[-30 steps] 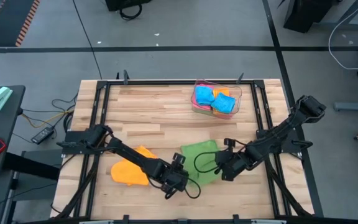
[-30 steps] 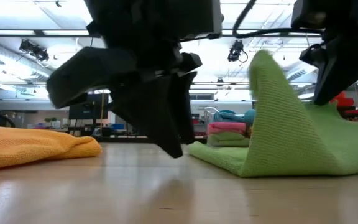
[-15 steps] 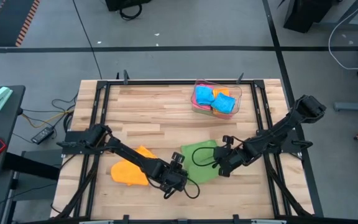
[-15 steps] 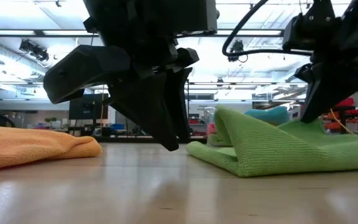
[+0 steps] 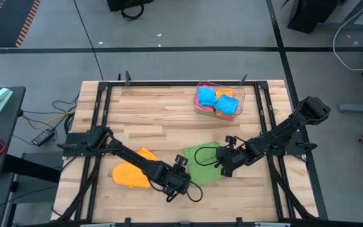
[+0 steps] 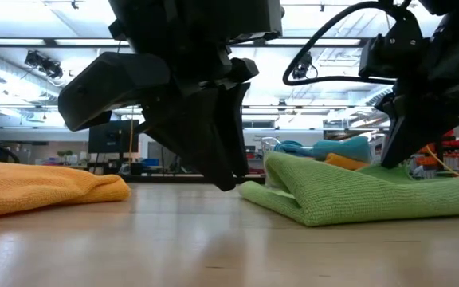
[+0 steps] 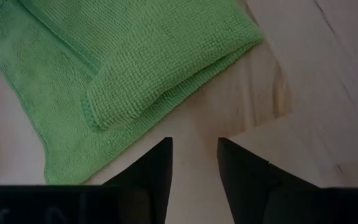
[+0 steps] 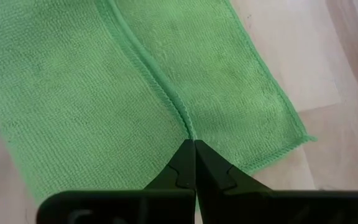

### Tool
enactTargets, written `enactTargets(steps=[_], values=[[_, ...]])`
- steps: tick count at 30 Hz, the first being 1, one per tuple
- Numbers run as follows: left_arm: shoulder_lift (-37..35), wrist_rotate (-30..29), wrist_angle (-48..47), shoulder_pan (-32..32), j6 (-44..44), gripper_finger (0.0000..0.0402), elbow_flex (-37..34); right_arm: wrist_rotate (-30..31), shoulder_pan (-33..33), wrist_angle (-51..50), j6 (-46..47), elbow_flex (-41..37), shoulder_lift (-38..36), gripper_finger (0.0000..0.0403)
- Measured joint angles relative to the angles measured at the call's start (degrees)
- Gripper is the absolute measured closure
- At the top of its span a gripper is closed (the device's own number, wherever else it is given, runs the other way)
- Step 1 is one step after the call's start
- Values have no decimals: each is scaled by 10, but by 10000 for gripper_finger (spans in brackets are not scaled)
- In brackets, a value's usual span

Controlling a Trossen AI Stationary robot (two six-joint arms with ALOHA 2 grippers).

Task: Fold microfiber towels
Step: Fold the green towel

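Right gripper point(image 5: 222, 169), right of centre, lower half — fingers pressed together on a raised hem of the one green towel point(image 5: 201, 162), arm reaching in from the right edge. Left gripper point(image 5: 183, 183), lower centre, jaws parted, empty, just off the towel's near corner. One orange towel point(image 5: 130, 174) lies lower left — towels of several colours sit in the tray point(image 5: 219, 101), upper centre

Plenty of bare table point(image 5: 150, 113) is sitting open across the back left. The tray point(image 5: 218, 101) is taking the back right. Up front, the orange towel point(image 5: 131, 173), the green towel point(image 5: 201, 165) and both arms are crowding things, leaving only a narrow wood strip between the towels.
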Motion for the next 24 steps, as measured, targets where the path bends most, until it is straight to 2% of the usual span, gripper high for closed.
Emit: enactTargets(steps=[4, 10, 15, 20, 24], values=[[0, 0, 2, -1, 3, 268, 0, -6, -1, 0, -2, 0, 0, 381], [0, 0, 2, -6, 7, 261, 0, -16, -3, -3, -12, 0, 0, 291], [0, 0, 0, -12, 25, 265, 19, -9, -4, -99, -9, 26, -17, 235], [0, -2, 20, -15, 59, 276, 51, -1, 6, -107, -8, 32, -62, 222], [-1, -2, 96, -4, 56, 277, 53, 30, 37, -40, -8, 18, -87, 224]])
